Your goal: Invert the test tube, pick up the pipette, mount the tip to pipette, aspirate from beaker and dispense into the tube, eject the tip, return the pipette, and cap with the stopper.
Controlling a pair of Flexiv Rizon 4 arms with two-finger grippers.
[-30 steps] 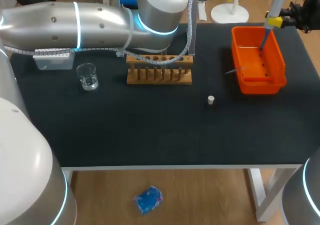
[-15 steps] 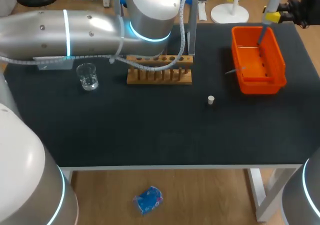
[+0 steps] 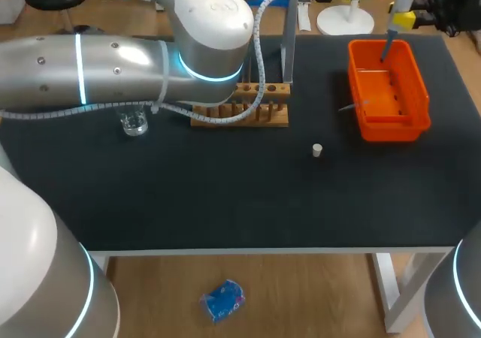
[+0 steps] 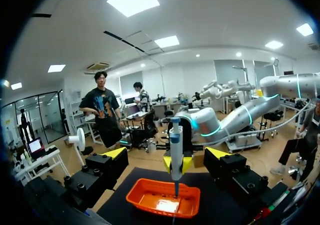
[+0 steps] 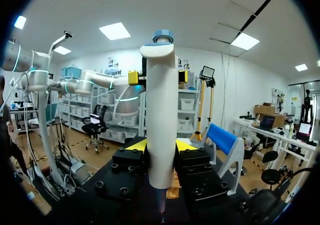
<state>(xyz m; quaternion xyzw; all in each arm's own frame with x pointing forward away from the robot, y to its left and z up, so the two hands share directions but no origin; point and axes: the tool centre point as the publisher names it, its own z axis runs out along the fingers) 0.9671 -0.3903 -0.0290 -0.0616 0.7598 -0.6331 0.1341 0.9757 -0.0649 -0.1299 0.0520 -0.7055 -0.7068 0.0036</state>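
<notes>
**Head view:** The right claw (image 3: 406,16), at the far right corner of the black surface (image 3: 225,195), grasps the pipette (image 3: 389,43). The pipette's thin lower end points down into the orange bin (image 3: 391,131). The left arm (image 3: 113,67) sweeps in from the left across the back of the surface. It covers part of the wooden rack (image 3: 263,116) and part of the glass beaker (image 3: 135,125). A small white stopper (image 3: 317,150) stands alone on the surface, in front of the rack and left of the bin, touching neither.

**Left wrist view:** The left claw (image 4: 167,154) is released, its yellow-tipped fingers spread wide with nothing between them. Ahead of it, the right claw clamps the pipette from two sides. The pipette hangs upright over the open bin. Whether a tip is mounted on its lower end cannot be told.

**Right wrist view:** The pipette's white body stands between the right claw's fingers, with a yellow tip pressed against it on each side. Beyond the pipette, the left claw's yellow tips show on either side of the body, well apart from it.
</notes>
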